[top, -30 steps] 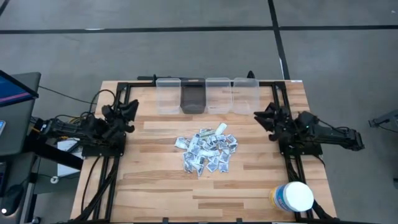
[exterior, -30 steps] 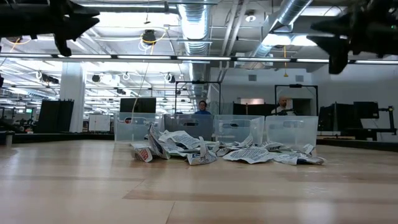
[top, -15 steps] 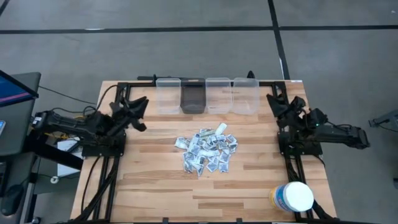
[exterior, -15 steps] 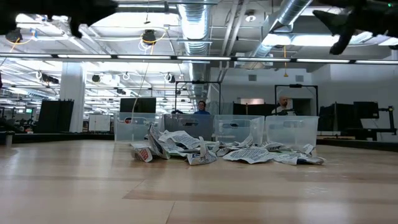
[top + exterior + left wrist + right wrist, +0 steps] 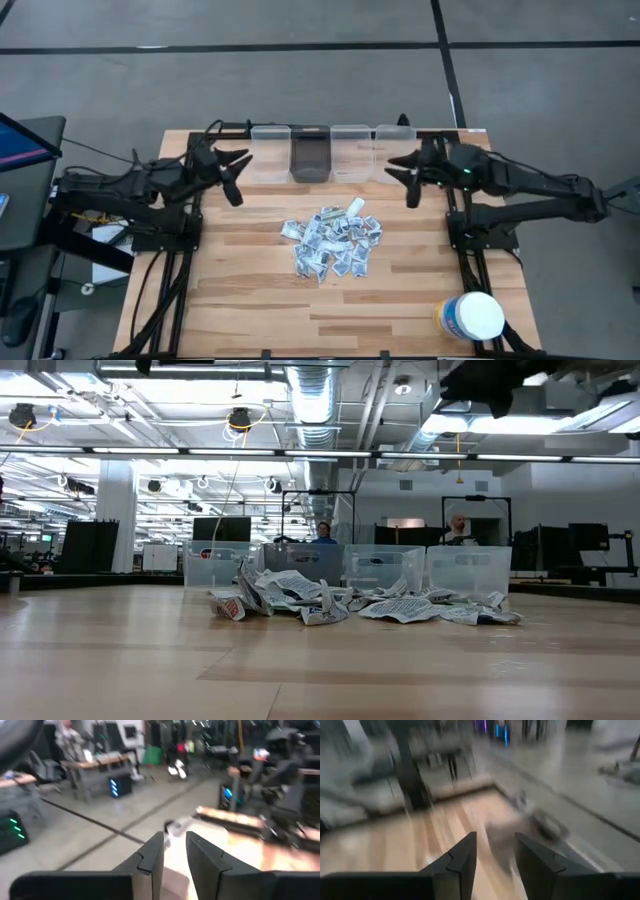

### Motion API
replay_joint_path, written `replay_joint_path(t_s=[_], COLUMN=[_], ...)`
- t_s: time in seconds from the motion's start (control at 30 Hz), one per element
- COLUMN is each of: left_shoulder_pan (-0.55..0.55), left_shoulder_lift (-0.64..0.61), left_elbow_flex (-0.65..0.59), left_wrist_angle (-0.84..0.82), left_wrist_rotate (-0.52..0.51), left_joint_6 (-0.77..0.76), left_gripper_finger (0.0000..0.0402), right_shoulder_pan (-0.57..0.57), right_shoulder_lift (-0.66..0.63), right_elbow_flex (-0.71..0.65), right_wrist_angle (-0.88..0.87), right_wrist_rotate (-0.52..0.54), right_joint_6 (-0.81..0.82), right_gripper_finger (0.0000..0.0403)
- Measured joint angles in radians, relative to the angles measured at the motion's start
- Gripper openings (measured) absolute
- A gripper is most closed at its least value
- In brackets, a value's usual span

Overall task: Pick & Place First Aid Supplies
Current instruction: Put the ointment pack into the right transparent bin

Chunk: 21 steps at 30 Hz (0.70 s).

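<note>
Camera setup: one overhead, one table-level, two wrist-mounted.
Overhead looks straight down; low view faces 12 o'clock across the table (image 5: 320, 660), sharing the packet pile (image 5: 332, 243) and bins (image 5: 333, 152); wrist views look past own fingers.

The table (image 5: 250, 300) is made of pale wood planks with a smooth, faintly glossy finish. At centre frame, the packets (image 5: 332, 243) are seen as crumpled, matt white-grey paper. Along the upper edge, three bins (image 5: 350, 152) are of clear, glossy plastic, and a fourth, the dark bin (image 5: 309, 158), looks matt. At lower right, the tub (image 5: 472, 316) appears as smooth white plastic. The frame (image 5: 180, 270) is of matt black metal. The floor (image 5: 300, 80) is grey and smooth.
</note>
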Motion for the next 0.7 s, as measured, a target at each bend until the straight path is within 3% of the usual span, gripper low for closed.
replay_joint_path(t_s=[0.1, 0.27, 0.53, 0.7], left_shoulder_pan=[0.017, 0.037, 0.038, 0.038], left_shoulder_lift=[0.001, 0.018, 0.107, 0.169], left_elbow_flex=[0.035, 0.036, 0.013, 0.010], left_wrist_angle=[-0.125, -0.258, -0.297, -0.298], left_wrist_rotate=[0.112, 0.298, 0.292, 0.292], left_joint_6=[-0.060, -0.122, 0.040, 0.044], left_gripper_finger=[0.0065, 0.0043, 0.0023, 0.0022], right_shoulder_pan=[-0.015, -0.032, -0.032, -0.029], right_shoulder_lift=[0.099, 0.228, 0.374, 0.456], right_elbow_flex=[0.090, 0.170, 0.175, 0.175], right_wrist_angle=[-0.145, -0.241, -0.354, -0.389], right_wrist_rotate=[-0.018, -0.046, -0.045, -0.046], right_joint_6=[-0.066, -0.129, -0.128, -0.052], right_gripper_finger=[0.0124, 0.0124, 0.0124, 0.0124])
